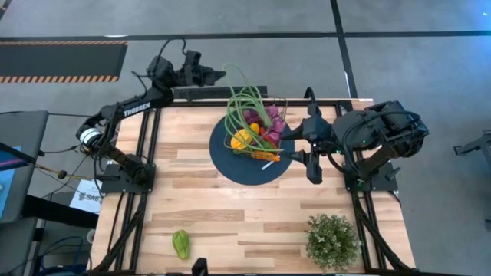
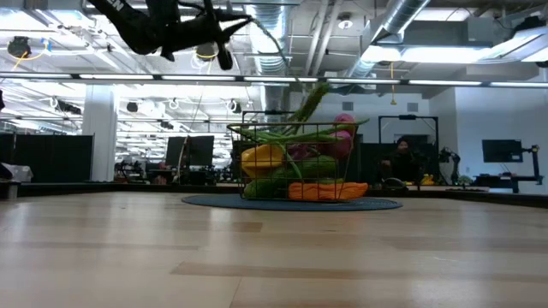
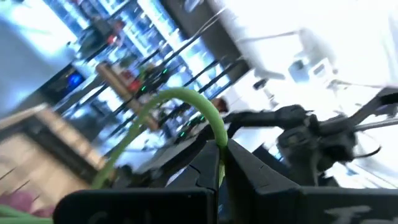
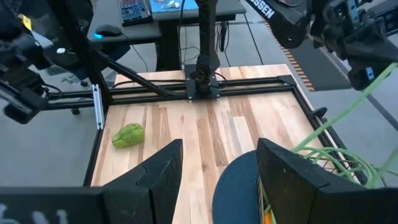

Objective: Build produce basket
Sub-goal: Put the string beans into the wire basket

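Note:
The wire basket [image 1: 270,103] stands on a round dark blue plate [image 1: 230,165] at the table's far middle, filled with produce: a lemon [image 1: 241,139], red onions [image 1: 270,119], a carrot [image 2: 325,191] and long green beans [image 1: 242,106]. One long bean [image 3: 186,97] arches out of the basket up to my left gripper [image 1: 219,75], which is shut on it high above the table's far edge. My right gripper [image 1: 298,146] hovers open just right of the basket, touching nothing. A green pepper [image 1: 181,244] lies on the table near the front edge. My left gripper pinches the long bean near its one end [image 3: 221,163] between its two fingers. The bean curves out past the fingertips in an arch and runs back down toward the basket, where its other end stays. The held end is lifted well clear of the table.
A bushy potted plant [image 1: 332,240] stands at the near right corner. Black frame rails [image 1: 149,146] run along the table's left and right sides. Bare wood lies between the plate and the front edge. A person [image 2: 399,154] sits in the room beyond the table.

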Motion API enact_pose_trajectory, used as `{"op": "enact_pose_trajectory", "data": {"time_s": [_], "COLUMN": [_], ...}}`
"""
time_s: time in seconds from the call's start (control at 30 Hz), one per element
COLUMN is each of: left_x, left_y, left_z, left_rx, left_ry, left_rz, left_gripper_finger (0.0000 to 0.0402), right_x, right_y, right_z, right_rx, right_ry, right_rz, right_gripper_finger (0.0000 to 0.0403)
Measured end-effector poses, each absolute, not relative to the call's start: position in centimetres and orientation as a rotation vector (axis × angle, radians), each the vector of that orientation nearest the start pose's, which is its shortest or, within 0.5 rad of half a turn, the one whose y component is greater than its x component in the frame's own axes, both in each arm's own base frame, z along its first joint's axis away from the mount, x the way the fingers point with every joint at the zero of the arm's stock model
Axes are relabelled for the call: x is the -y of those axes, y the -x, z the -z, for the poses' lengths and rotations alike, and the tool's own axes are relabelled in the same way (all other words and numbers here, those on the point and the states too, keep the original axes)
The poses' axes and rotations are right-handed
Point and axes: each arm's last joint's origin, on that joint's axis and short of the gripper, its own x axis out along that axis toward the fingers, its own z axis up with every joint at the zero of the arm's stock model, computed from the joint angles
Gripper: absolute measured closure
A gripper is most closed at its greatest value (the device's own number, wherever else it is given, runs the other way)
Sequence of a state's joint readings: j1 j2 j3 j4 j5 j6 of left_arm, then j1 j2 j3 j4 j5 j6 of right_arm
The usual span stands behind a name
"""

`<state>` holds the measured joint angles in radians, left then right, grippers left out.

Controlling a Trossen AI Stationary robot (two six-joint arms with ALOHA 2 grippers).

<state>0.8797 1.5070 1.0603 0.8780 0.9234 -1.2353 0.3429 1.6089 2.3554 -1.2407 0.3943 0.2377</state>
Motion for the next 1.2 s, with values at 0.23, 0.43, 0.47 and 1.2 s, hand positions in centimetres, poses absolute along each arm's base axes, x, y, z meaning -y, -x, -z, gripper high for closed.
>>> {"op": "enact_pose_trajectory", "data": {"time_s": [0.23, 0.43, 0.47, 1.2], "left_x": [-22.0, -21.1, -20.9, -17.5], "left_y": [-25.0, -26.8, -27.0, -26.5], "left_z": [-34.5, -32.4, -32.2, -24.0], "left_rx": [0.199, 0.099, 0.088, 0.073], "left_ry": [0.854, 0.812, 0.794, 0.911], "left_rz": [0.155, -0.036, -0.059, -0.223], "left_gripper_finger": [0.0401, 0.0401, 0.0401, 0.0401], "right_x": [-7.3, -7.6, -7.7, -8.2], "right_y": [-24.2, -24.1, -24.1, -25.4], "right_z": [-53.3, -53.3, -53.3, -52.2], "right_rx": [-0.452, -0.452, -0.452, -0.494], "right_ry": [-0.054, -0.051, -0.051, -0.035], "right_rz": [0.109, 0.097, 0.093, 0.099], "right_gripper_finger": [0.0178, 0.0178, 0.0178, 0.0178]}}
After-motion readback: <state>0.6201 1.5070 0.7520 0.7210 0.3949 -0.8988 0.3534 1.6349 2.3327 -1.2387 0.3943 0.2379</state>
